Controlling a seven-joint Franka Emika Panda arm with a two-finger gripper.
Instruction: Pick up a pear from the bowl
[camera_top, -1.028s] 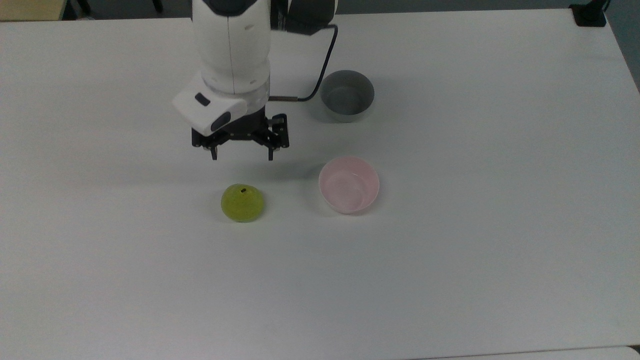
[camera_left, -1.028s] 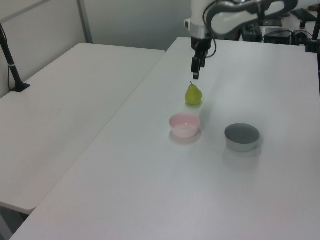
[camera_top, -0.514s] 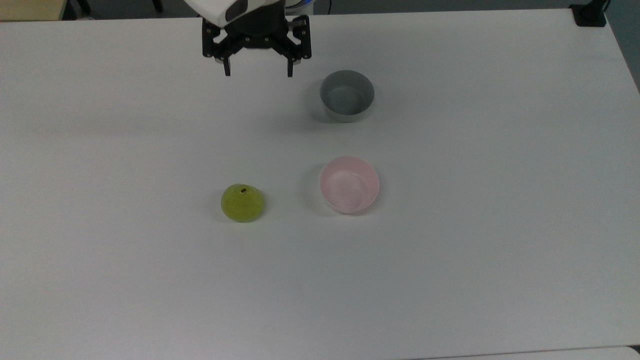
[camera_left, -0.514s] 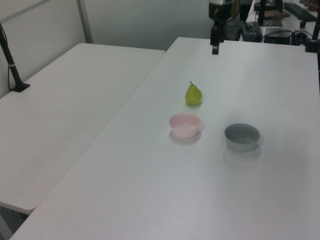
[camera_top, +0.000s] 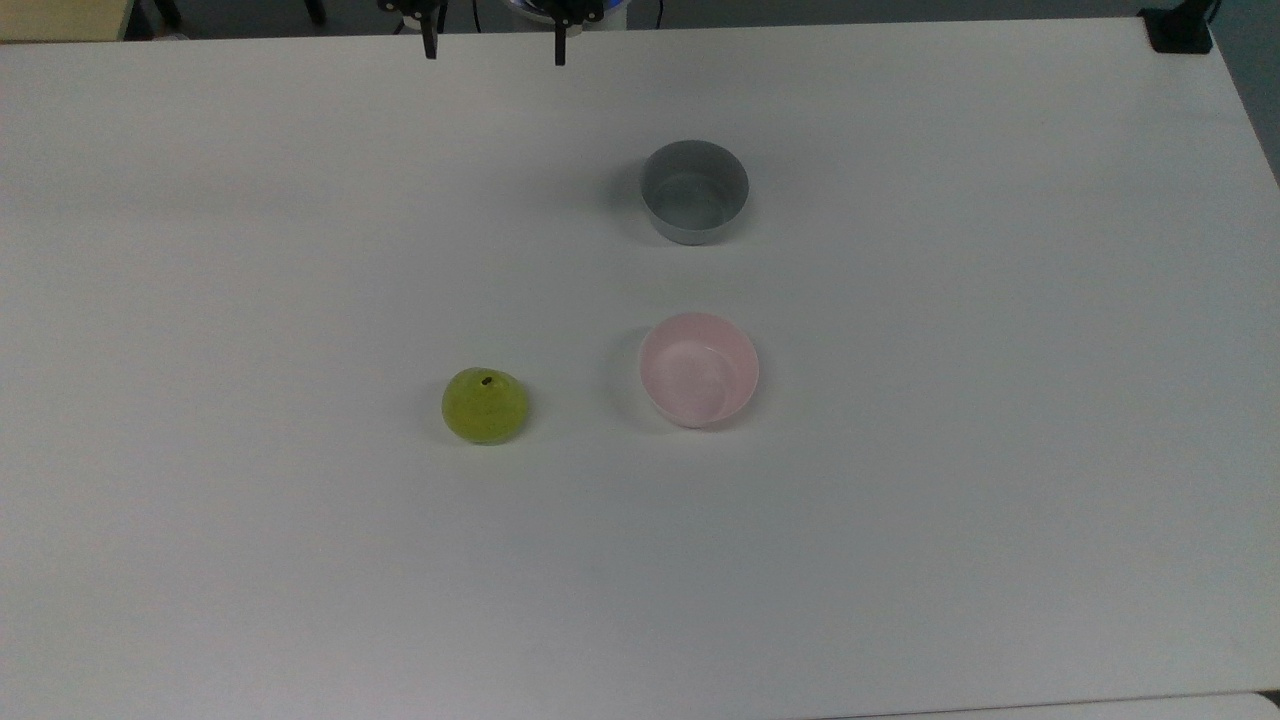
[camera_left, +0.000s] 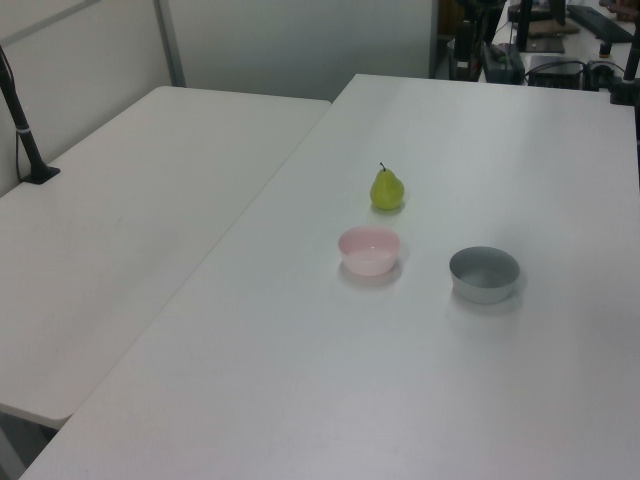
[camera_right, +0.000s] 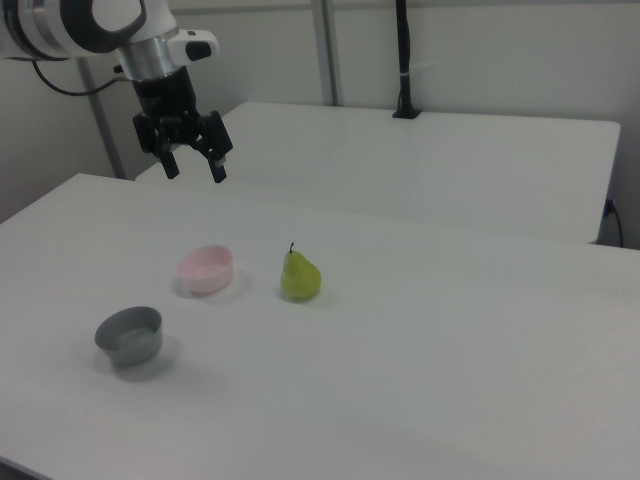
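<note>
The yellow-green pear (camera_top: 485, 405) (camera_left: 387, 189) (camera_right: 299, 276) stands upright on the white table, outside the bowls. To the top view's right of it sits the pale pink bowl (camera_top: 698, 369) (camera_left: 369, 250) (camera_right: 207, 269), with nothing in it. My gripper (camera_top: 493, 45) (camera_right: 195, 167) hangs high over the far edge of the table, well away from the pear. Its fingers (camera_right: 217, 171) are spread wide and hold nothing.
A grey bowl (camera_top: 694, 190) (camera_left: 484, 273) (camera_right: 130, 334) stands beyond the pink one in the top view. A second white table (camera_left: 120, 210) adjoins this one. A black post (camera_right: 404, 60) rises at that table's far side.
The gripper has risen from just above the pear and drawn back toward the top view's upper edge. Pear and bowls have stayed where they were.
</note>
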